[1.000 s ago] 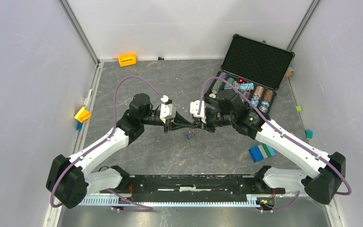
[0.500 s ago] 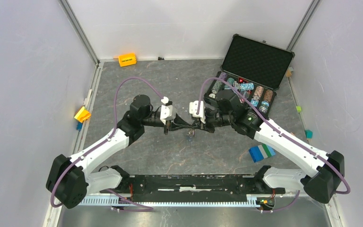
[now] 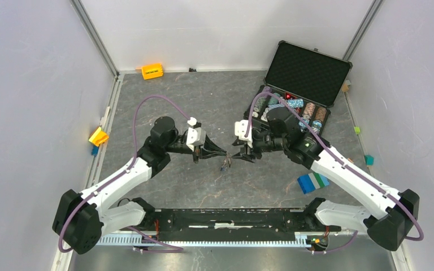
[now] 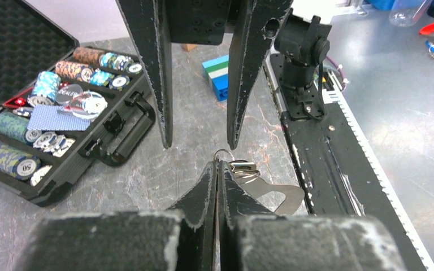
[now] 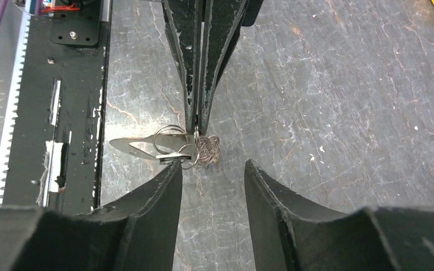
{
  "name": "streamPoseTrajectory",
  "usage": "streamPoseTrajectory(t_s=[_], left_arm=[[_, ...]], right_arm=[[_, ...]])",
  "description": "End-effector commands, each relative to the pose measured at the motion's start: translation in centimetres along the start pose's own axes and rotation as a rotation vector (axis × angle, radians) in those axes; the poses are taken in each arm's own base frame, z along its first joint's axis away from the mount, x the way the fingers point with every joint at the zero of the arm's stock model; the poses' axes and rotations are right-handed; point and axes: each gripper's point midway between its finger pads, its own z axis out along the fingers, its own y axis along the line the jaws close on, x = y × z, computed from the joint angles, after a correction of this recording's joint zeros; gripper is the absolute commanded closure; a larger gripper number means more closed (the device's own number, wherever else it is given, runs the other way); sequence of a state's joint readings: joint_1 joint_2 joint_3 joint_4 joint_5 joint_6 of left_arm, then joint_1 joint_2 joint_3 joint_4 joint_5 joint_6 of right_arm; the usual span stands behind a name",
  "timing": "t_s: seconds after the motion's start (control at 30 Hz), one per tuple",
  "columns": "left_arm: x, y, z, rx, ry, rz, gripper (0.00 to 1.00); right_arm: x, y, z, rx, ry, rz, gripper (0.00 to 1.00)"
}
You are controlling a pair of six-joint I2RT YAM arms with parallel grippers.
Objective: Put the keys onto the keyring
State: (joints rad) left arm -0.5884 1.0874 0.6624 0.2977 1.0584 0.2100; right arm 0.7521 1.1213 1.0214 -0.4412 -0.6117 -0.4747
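Observation:
My left gripper [image 3: 224, 153] [image 4: 217, 164] is shut on a thin wire ring [image 4: 224, 152] of the keyring bunch, well above the table. The keyring's flat grey metal piece [image 4: 295, 195] [image 5: 121, 144] sticks out sideways from the bunch, with more rings and a wire tangle [image 5: 208, 149] beside it. The keys hang in the bunch [image 3: 225, 164]; only a metal blade [image 5: 168, 153] shows, and their heads are hidden. My right gripper [image 3: 239, 156] [image 5: 212, 165] faces the left one, open. Its fingertips stop just short of the bunch and hold nothing.
An open black case of poker chips [image 3: 294, 104] [image 4: 51, 130] lies at the back right. A blue, green and white block [image 3: 312, 182] sits near the right arm. An orange block [image 3: 152, 71] and a yellow one [image 3: 98, 136] lie along the walls. The black base rail [image 3: 231, 217] runs along the near edge.
My right gripper has opened, let go of the bunch and drawn back to the right. My left gripper shut on the ring and holds it, shifted slightly left.

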Motion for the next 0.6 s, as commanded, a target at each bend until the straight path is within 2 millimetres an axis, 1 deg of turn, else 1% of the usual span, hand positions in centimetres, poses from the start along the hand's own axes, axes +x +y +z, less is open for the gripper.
streamPoseTrajectory(t_s=[0.0,0.13,0.27,0.4,0.57], left_arm=[[-2.2,-0.6,0.0,0.036,-0.076,0.032,0.98],[-2.2,-0.5,0.0,0.033,-0.077,0.033,0.98],[-2.2,-0.5,0.0,0.032,-0.077,0.037,0.98],[-2.3,-0.7,-0.1,0.037,-0.079,0.046,0.98],[-2.3,-1.1,-0.2,0.053,-0.083,0.062,0.98]], right_arm=[[-1.0,0.8,-0.2,-0.064,-0.073,0.018,0.52],[-0.9,1.5,0.2,-0.136,-0.095,0.055,0.56],[-0.7,1.6,0.6,-0.16,-0.095,0.078,0.61],[-0.2,1.6,0.8,-0.168,-0.09,0.088,0.72],[0.3,1.8,0.7,-0.18,-0.091,0.092,0.82]])
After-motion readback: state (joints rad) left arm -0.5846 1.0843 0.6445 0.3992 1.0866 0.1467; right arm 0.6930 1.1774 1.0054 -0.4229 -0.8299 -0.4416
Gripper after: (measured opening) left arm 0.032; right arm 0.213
